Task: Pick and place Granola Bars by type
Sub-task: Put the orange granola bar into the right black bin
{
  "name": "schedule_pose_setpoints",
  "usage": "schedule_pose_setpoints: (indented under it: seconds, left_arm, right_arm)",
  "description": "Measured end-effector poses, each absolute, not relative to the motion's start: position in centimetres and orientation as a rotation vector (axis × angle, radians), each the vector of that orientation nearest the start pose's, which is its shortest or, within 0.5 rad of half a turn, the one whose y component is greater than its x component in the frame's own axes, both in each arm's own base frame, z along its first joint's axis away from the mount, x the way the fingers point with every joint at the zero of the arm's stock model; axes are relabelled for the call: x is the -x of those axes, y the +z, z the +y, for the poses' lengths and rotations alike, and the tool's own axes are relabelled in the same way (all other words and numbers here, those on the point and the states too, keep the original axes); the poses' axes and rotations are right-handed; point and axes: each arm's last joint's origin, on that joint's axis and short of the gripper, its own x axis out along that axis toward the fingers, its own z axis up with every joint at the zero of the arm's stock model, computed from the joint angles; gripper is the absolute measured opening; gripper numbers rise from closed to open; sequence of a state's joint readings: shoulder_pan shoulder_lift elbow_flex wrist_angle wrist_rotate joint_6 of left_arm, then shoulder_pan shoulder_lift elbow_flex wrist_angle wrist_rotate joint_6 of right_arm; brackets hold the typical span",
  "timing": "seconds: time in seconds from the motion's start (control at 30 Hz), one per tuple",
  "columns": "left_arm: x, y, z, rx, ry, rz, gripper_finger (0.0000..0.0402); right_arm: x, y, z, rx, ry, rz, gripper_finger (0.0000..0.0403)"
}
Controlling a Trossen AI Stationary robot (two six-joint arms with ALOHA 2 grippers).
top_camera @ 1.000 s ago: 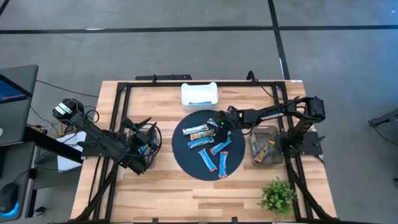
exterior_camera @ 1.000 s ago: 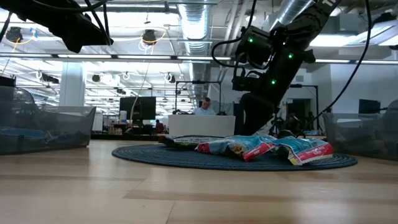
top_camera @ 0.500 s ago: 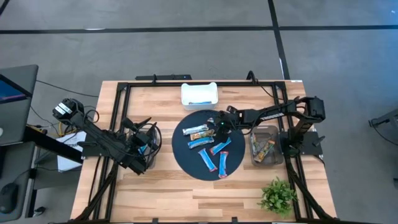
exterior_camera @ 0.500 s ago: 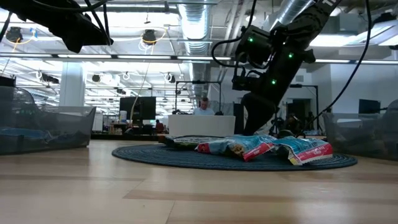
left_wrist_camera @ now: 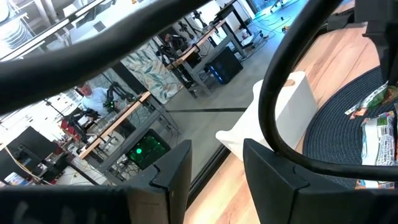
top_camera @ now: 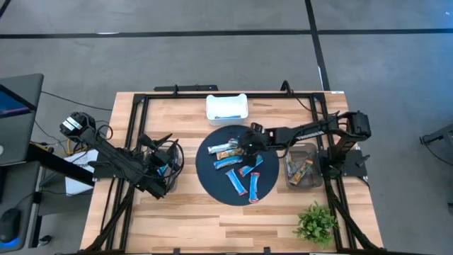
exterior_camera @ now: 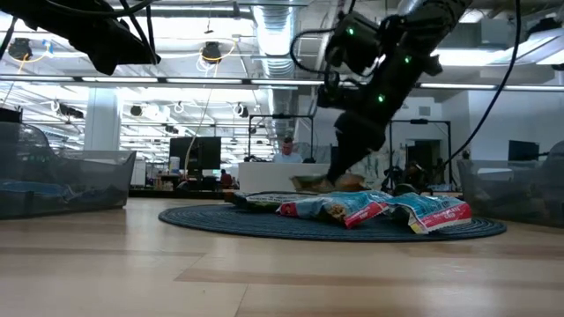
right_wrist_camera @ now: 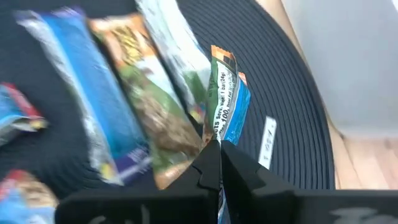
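Observation:
Several granola bars [top_camera: 235,180], mostly blue, lie on a round dark mat [top_camera: 209,180] in the table's middle. My right gripper [top_camera: 246,144] hangs over the mat's far right part, shut on a green, orange and blue bar [right_wrist_camera: 225,102]. In the low view that bar [exterior_camera: 322,183] shows just above the pile. My left gripper [left_wrist_camera: 217,168] waits at the table's left side [top_camera: 166,166], open, with nothing between its fingers. My right gripper pinches the bar around its middle between its two fingertips [right_wrist_camera: 208,165]. The fingers slant down from the table's right. The rest of the bar sticks out on both sides of the fingertips, and it is lifted clear of the mat and the other bars.
A white tray [top_camera: 226,117] holding a blue bar stands at the far edge behind the mat. A clear bin [top_camera: 301,150] with a few bars sits at the right, beside the right arm's base. A small green plant [top_camera: 316,223] stands at the near right corner.
My right gripper has risen and gone a little toward the table's left, rolling slightly. A bar that lay on the mat is now in its fingertips, lifted clear of the pile. The other bars have stayed where they were.

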State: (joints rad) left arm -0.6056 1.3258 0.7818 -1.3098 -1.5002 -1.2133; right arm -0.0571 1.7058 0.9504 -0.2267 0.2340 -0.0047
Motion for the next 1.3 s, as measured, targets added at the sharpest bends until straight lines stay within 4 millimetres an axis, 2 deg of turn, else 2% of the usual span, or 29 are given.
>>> schedule_pose_setpoints:
  seconds: [0.27, 0.63, 0.8, 1.03, 1.3]
  left_arm:
    - [-16.2, 21.7, -7.7, -0.553, 0.928, 0.378, 0.0139]
    - [-16.2, 21.7, -7.7, -0.545, 0.926, 0.392, 0.0139]
    - [-16.2, 21.7, -7.7, -0.545, 0.927, 0.393, 0.0139]
    - [-16.2, 21.7, -7.7, -0.557, 0.925, 0.398, 0.0139]
    - [-16.2, 21.8, -7.7, -0.586, 0.926, 0.357, 0.0139]
  right_arm:
    - [-33.7, 18.6, -0.7, 0.180, -0.252, 1.034, 0.0000]
    - [-32.1, 21.5, 1.5, 0.150, -0.450, 1.259, 0.0000]
    - [-30.7, 22.1, 3.3, 0.140, -0.538, 1.345, 0.0000]
    - [-27.8, 22.5, 5.8, 0.132, -0.747, 1.436, 0.0000]
    - [-25.0, 23.0, 9.2, 0.091, -0.917, 1.424, 0.0000]
